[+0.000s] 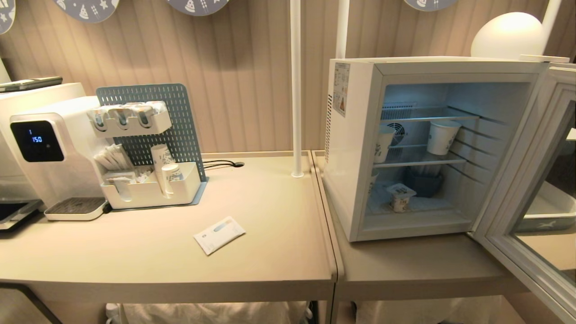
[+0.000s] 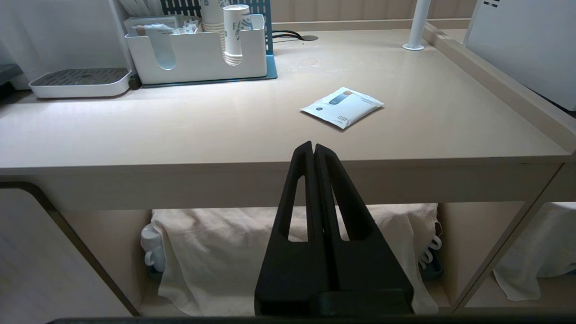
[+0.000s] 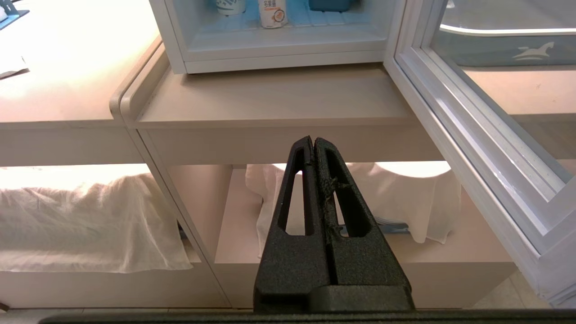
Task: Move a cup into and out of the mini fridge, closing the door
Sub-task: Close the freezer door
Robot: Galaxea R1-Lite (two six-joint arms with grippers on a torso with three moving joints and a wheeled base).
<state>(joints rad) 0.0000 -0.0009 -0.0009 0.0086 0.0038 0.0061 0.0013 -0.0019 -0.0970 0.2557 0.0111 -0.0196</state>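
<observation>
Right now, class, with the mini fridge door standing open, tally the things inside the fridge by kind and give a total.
Paper cups: 3
Small foil-lidded cup: 1
Dark blue container: 1
Total: 5

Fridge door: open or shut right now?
Open. The door is swung wide to the right, exposing the fridge shelves and the cups inside.
</observation>
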